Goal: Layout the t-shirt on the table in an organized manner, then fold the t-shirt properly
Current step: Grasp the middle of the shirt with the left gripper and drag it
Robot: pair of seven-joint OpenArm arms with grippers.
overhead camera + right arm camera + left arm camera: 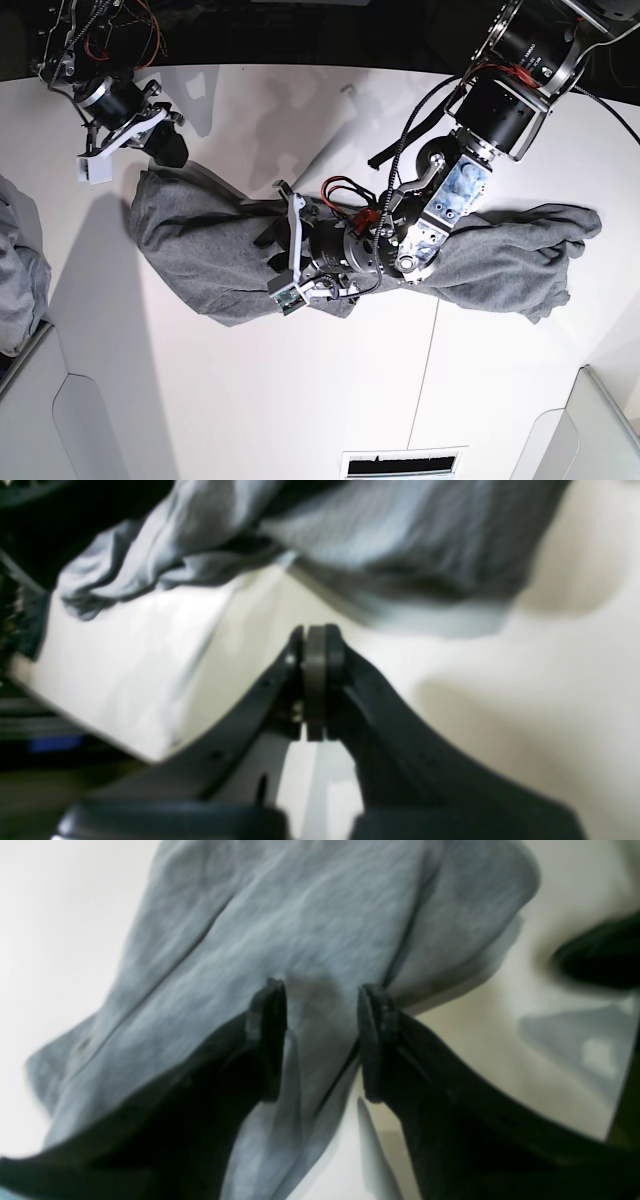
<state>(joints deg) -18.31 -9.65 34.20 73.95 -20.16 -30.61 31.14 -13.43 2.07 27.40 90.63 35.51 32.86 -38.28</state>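
Observation:
The grey t-shirt (pixel 190 250) lies crumpled in a long band across the white table (pixel 300 400), bunched at its middle. My left gripper (pixel 283 240) hovers above that middle. In the left wrist view its fingers (pixel 267 1040) stand a fold's width apart, and the gap is empty, with the t-shirt (pixel 300 915) lying beyond the fingertips. My right gripper (pixel 170 150) hovers at the shirt's far left corner. In the right wrist view it (pixel 315 635) is shut, pads together and holding nothing, just short of the t-shirt (pixel 400 540).
Another grey cloth (pixel 15 270) hangs over the table's left edge. White bins stand at the front left (pixel 60 420) and front right (pixel 590 430). The left arm (pixel 450 190) reaches over the shirt. The table's edge (pixel 100 720) is close to the right gripper.

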